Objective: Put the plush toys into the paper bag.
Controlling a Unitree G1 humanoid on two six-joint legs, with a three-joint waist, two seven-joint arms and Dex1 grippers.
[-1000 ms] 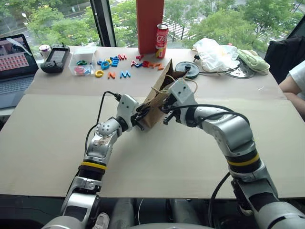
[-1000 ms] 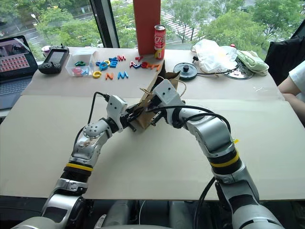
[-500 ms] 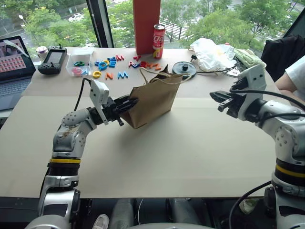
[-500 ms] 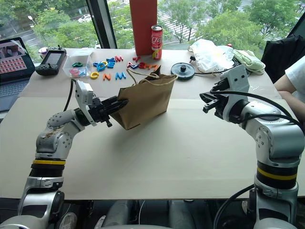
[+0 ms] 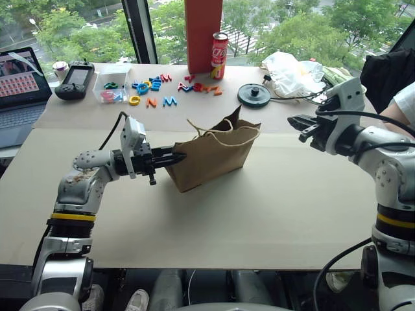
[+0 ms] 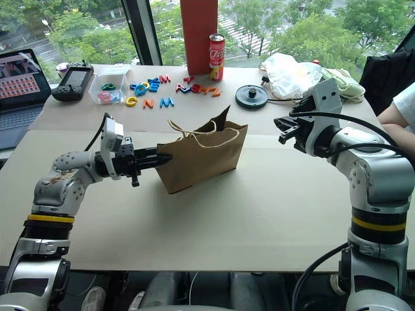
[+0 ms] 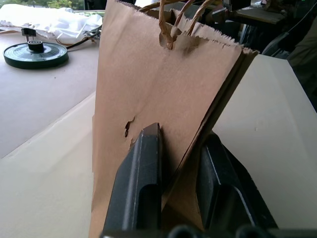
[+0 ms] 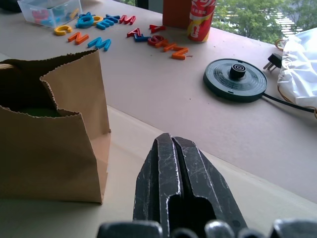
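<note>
The table [image 5: 214, 214], covered in pale board, fills most of the head views from the lower edge up to the window at the top. At centre stands the paper bag [image 5: 214, 155], upright, mouth open, twine handles draped over its rim. The left gripper [image 5: 174, 157] reaches in from the left of the frame and pinches the bag's near side fold; the left wrist view shows one black finger on the outer face beside a small tear and the other behind the crease. The right gripper [image 6: 285, 127] hangs at the right of the frame, well apart from the bag, fingers pressed together and holding nothing.

In the right wrist view something green [image 8: 37, 112] lies low inside the bag, probably the light green plush toy; the red one I cannot make out, so whether both are in is unclear. By my judgement, the step in hand is steadying the bag. Done well, that means keeping the pinch light and level so the torn paper does not rip further, holding the mouth open, and letting go only when the bag stands on its own.

Along the upper edge of the frame sit a tall red box [image 5: 203, 32], a soda can [image 5: 220, 55], a white plastic bag [image 5: 292, 71], a round black disc [image 5: 254, 94], coloured letters [image 5: 162, 87] and, at upper left, a laptop [image 5: 19, 91]. A person's sleeve [image 5: 403, 103] shows at the right edge.
</note>
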